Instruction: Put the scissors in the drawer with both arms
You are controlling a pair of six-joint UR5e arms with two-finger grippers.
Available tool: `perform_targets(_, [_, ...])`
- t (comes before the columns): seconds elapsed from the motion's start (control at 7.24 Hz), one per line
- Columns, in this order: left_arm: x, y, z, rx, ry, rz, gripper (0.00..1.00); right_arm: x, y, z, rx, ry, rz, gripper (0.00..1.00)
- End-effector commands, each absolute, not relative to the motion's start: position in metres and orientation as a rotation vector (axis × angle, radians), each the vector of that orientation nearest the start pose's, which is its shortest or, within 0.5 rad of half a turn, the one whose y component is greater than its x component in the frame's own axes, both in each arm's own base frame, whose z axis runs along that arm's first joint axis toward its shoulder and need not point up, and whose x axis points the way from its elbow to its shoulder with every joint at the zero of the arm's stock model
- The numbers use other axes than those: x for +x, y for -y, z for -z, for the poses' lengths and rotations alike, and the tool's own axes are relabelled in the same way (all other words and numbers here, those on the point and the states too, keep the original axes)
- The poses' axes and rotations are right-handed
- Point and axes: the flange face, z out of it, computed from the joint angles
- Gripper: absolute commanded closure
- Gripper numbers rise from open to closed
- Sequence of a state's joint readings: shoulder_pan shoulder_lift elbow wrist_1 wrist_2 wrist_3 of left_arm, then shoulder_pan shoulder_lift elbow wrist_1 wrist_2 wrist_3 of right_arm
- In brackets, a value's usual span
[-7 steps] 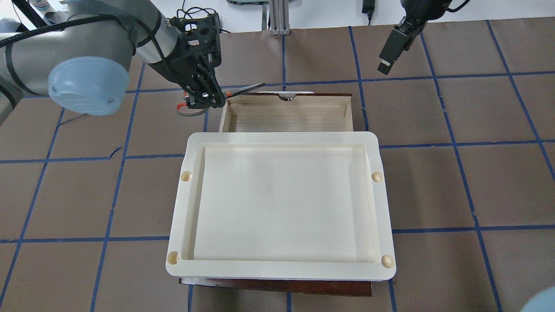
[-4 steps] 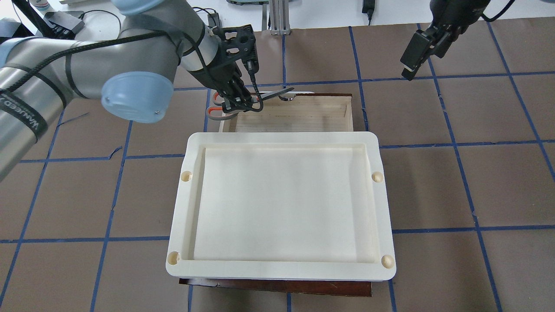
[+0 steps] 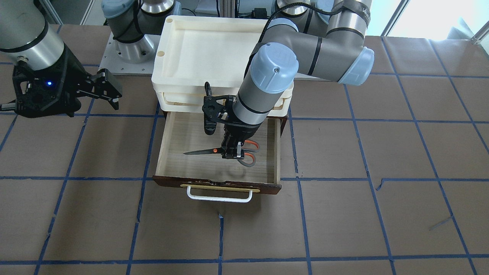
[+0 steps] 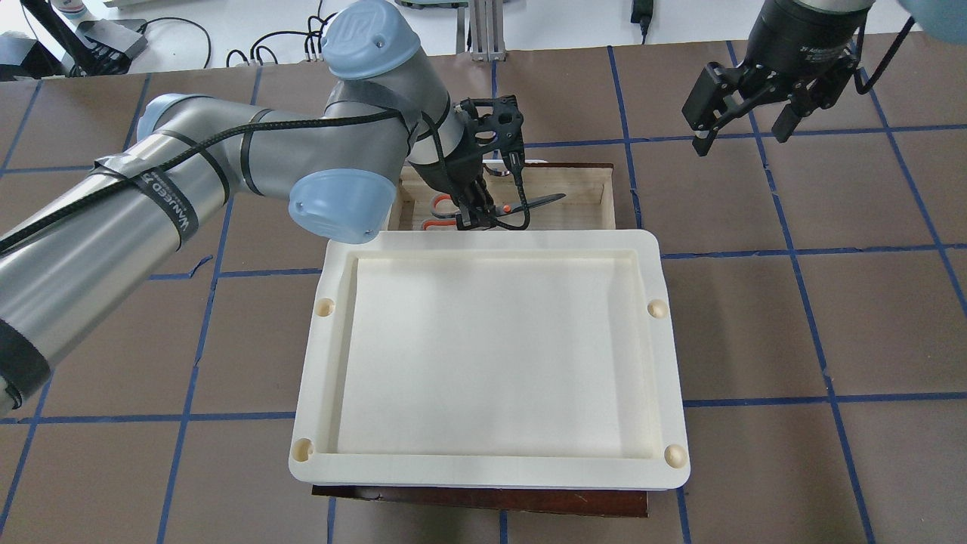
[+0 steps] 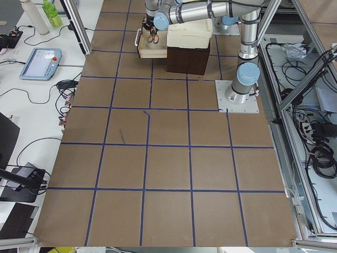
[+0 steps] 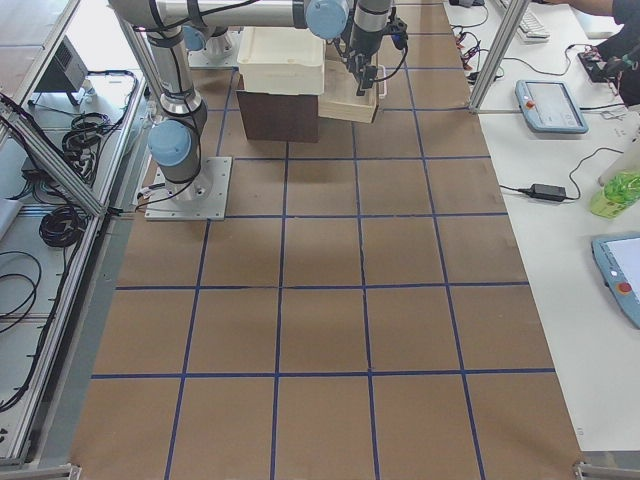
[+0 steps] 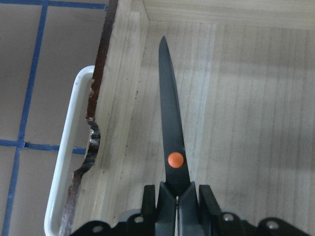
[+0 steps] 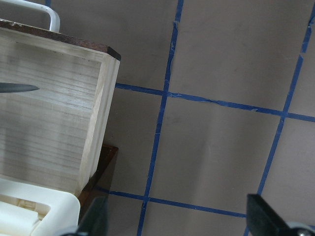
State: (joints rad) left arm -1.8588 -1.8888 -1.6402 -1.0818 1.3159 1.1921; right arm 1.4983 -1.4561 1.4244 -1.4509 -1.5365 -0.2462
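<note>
Front-facing view: the left gripper (image 3: 231, 152) is clamped on the scissors (image 3: 204, 151) just behind the orange pivot. It holds them inside the open drawer (image 3: 162, 152), which sits toward the counter's edge away from the robot. I cannot tell whether the blades touch the drawer floor, and a release from height could make them bounce. The right gripper (image 3: 114, 93) hangs spread wide, well apart, toward the counter's end on the robot's right.

Overhead view: the left wrist stands just beside the cream tray (image 4: 668, 363) rim, so a lift drifting toward the robot could knock it.

Side views: everything here is too small to add anything.

Left wrist view: the blade tip lies near the drawer's side wall, and any slide toward it could jam the tip.

Right wrist view: the jaws stand wide over bare counter beside the drawer's corner. Pushing the drawer shut before the left arm clears would trap that arm.
</note>
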Motion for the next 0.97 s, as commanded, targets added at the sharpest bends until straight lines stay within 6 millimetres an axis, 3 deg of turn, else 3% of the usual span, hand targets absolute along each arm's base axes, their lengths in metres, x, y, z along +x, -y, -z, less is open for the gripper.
perform_targets(0.0, [-0.327,0.531,-0.326,2.253,-2.44,0.311,0.02,0.098,0.539,-0.489,-0.226,-3.087,-0.124,0.0])
perform_targets(0.28, [-0.325,0.527,-0.347,2.245,-2.425,0.34,0.0,0.098,0.539,-0.488,-0.232,-3.084,-0.128,0.0])
perform_targets(0.55, [-0.307,0.52,-0.376,2.187,-2.436,0.315,0.0,0.098,0.539,-0.487,-0.235,-3.083,-0.131,0.0])
perform_targets(0.83, [-0.244,0.531,-0.402,1.982,-2.53,0.257,0.0,0.098,0.539,-0.487,-0.237,-3.083,-0.133,0.0])
